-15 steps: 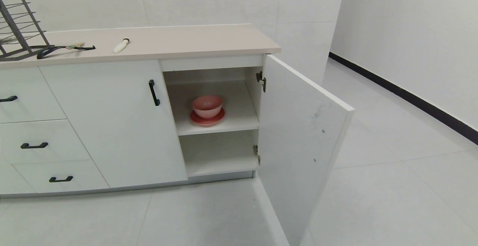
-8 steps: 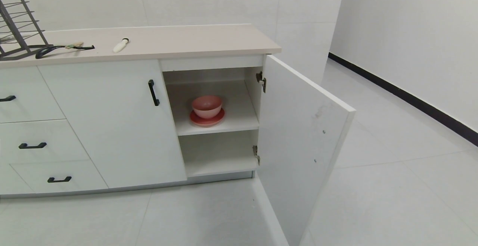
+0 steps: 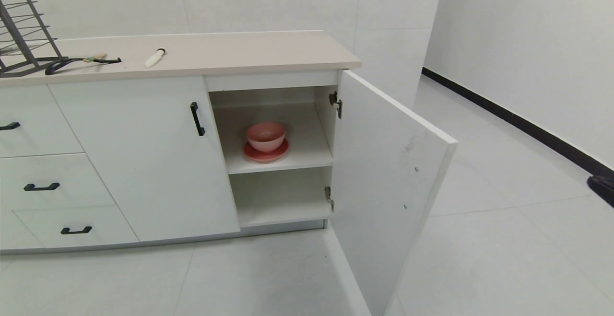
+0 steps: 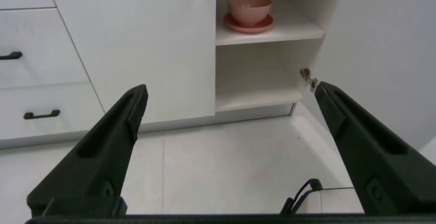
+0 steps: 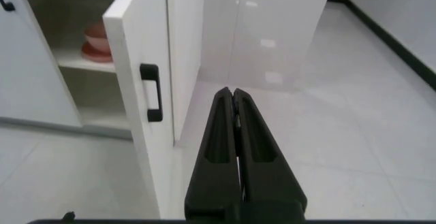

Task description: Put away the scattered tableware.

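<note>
A pink round bowl (image 3: 266, 136) is stacked on a red flat plate (image 3: 266, 153) on the upper shelf (image 3: 309, 155) of a white cabinet (image 3: 144, 162), whose right door (image 3: 383, 181) is swung open. A black ladle (image 3: 72, 62) and a white-handled knife (image 3: 156, 58) are laid on the beige countertop (image 3: 240, 52). The left gripper (image 4: 231, 91) is spread wide and empty; the right gripper (image 5: 233, 94) is pressed closed on nothing.

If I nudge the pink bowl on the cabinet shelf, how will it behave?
The bowl looks like matte plastic, so probably light and not brittle. It sits on a plate, not the shelf, so a push may slide it off the plate or drag both. Its base looks narrower than its rim, so a high push might tip it.
</note>
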`<state>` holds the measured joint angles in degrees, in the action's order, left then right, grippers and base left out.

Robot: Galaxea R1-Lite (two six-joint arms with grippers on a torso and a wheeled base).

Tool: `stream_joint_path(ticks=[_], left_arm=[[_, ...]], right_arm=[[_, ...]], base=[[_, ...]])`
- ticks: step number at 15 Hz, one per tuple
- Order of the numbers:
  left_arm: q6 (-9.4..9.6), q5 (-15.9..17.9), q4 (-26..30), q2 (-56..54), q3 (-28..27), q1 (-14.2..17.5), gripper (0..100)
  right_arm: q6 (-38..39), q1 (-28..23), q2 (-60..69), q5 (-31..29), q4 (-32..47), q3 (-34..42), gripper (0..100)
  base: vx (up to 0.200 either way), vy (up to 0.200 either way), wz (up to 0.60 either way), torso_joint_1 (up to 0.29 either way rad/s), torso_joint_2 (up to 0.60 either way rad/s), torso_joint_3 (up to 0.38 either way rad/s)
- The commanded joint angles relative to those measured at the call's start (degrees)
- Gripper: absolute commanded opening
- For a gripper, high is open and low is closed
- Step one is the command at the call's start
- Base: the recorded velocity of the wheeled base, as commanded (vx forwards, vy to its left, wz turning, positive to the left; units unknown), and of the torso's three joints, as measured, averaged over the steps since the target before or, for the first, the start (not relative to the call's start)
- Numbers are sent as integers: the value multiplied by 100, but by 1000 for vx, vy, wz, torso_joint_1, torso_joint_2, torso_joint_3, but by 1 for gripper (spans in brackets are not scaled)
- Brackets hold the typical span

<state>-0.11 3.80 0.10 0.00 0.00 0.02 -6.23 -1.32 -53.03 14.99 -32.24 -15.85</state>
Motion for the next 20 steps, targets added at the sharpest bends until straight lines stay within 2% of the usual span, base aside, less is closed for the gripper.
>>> stream_joint_path(ticks=[1,4,8,9,13,17,20], left_arm=[[-7,-2,-1,0,0,6,100],[-7,-2,-1,0,0,6,100],[-7,-2,-1,9,0,6,100],[-7,-2,-1,0,0,6,100],[-7,-2,-1,0,0,6,100],[-7,-2,-1,9,0,-2,100],[-15,-11,-10,9,0,6,100]], right_arm=[[-1,70,-428,3,-1,-24,0],[-27,184,-1254,21,-423,-191,0],[-45,220,-2458,566,-1785,-120,0],[-45,220,-2924,751,-2357,-138,0],[-63,343,-3847,918,-3359,-191,0],[-63,668,-4479,1331,-4018,-349,0],[-63,685,-4910,1383,-4457,-516,0]], base=[[0,0,0,0,0,0],[0,0,0,0,0,0],[0,0,0,0,0,0],[0,0,0,0,0,0],[0,0,0,0,0,0],[0,0,0,0,0,0],[0,0,0,0,0,0]])
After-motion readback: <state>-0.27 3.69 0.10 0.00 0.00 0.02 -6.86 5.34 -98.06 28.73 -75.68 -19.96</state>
